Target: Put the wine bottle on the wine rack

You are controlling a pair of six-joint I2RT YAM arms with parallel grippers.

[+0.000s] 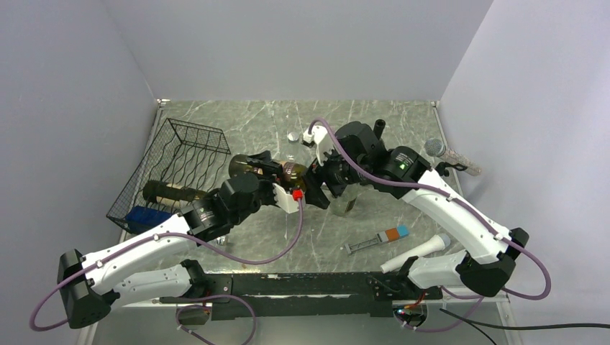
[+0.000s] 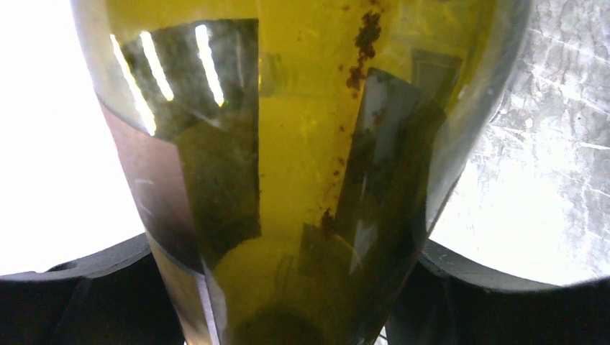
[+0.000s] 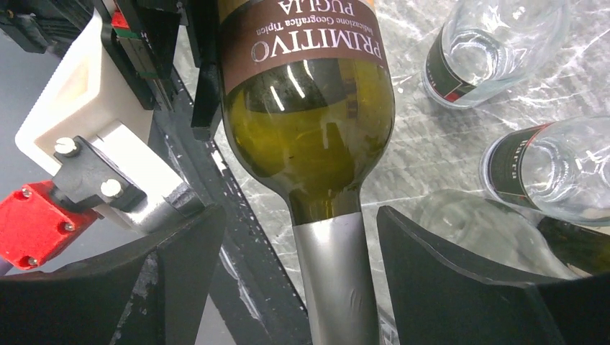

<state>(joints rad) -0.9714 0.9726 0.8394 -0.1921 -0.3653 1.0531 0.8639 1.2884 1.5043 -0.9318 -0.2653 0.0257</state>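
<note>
Top external view: plain grey walls (image 1: 302, 43) box in a marbled table (image 1: 288, 118), and the black wire rack (image 1: 188, 154) sits over on its left side. One dark bottle (image 1: 169, 192) already lies on the rack, with a blue block (image 1: 147, 215) at the rack's near corner.

And there's the wine bottle (image 1: 293, 172), just beside the rack's right edge, not on it, lying roughly level between the two arms. The left gripper (image 1: 270, 172) has it by the body. On the left wrist view the green glass (image 2: 302, 144) fills the picture, black fingers (image 2: 93, 295) pressed to both sides. That's a firm pinch!

Over to the right gripper (image 3: 302, 280), on the side away from the rack. Its jaws stand spread wide around the foil neck, daylight on both sides, touching nothing. The brown label (image 3: 309, 36) shows clearly beyond it.

Past the neck, two clear bottles (image 3: 496, 50) rest on the marble. Well away from the rack, two microphones (image 1: 449, 152) lie by the right arm.
</note>
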